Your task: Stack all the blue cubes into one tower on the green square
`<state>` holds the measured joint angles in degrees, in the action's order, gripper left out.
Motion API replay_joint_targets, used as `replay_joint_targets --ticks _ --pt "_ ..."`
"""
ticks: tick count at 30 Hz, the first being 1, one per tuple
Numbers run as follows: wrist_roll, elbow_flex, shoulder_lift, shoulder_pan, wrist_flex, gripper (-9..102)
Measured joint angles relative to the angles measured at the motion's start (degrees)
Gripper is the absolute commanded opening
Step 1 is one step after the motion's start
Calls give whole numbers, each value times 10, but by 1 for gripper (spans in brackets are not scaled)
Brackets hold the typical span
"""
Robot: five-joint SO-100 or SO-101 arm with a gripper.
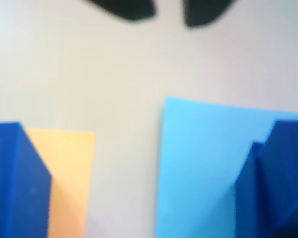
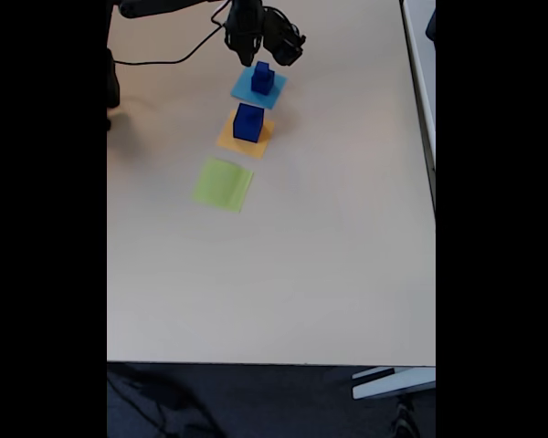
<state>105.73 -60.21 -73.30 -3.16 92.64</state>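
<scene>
Pincer tips (image 1: 169,14) enter the wrist view from the top edge as two blurred black shapes with a bare gap between them, so the jaws stand apart and hold nothing. Below them lies pale tabletop (image 1: 114,74). At the lower left corner of this view a dark blue cube (image 1: 15,183) rises beside an orange-yellow paper square (image 1: 69,178), and at the lower right a stepped dark blue block (image 1: 278,183) stands on a light blue paper square (image 1: 198,163); the whole picture is soft, so edges and exact contact cannot be told. A strip of bare table separates the two papers. In the fixed view the arm (image 2: 256,23) reaches in from the far edge of the tabletop (image 2: 329,274), its dark gripper hanging just behind the light blue square (image 2: 247,91); whether the fingers are spread cannot be told here. On that square two blue cubes (image 2: 262,78) are stacked, a smaller one on a larger one. Just nearer the camera another blue cube (image 2: 247,123) stands on the orange-yellow square (image 2: 230,139). Nearer still, and slightly to the left in this view, the green square (image 2: 223,183) lies flat with nothing on it. The three papers run in a slanting row from the far edge toward the middle of the table. A black cable (image 2: 164,62) trails along the far left part of the tabletop, and beyond the near edge dark floor (image 2: 256,401) and a pale bar (image 2: 393,381) at the lower right can be seen.
</scene>
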Motion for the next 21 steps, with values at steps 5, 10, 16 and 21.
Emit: replay_joint_targets --ticks 5,10,16,21 --pt "-60 0 -17 39 -18 0" --pt "-111 -37 -29 68 -62 0" --pt "-145 -107 -49 76 -136 0" --pt "-156 -156 -58 84 -182 0"
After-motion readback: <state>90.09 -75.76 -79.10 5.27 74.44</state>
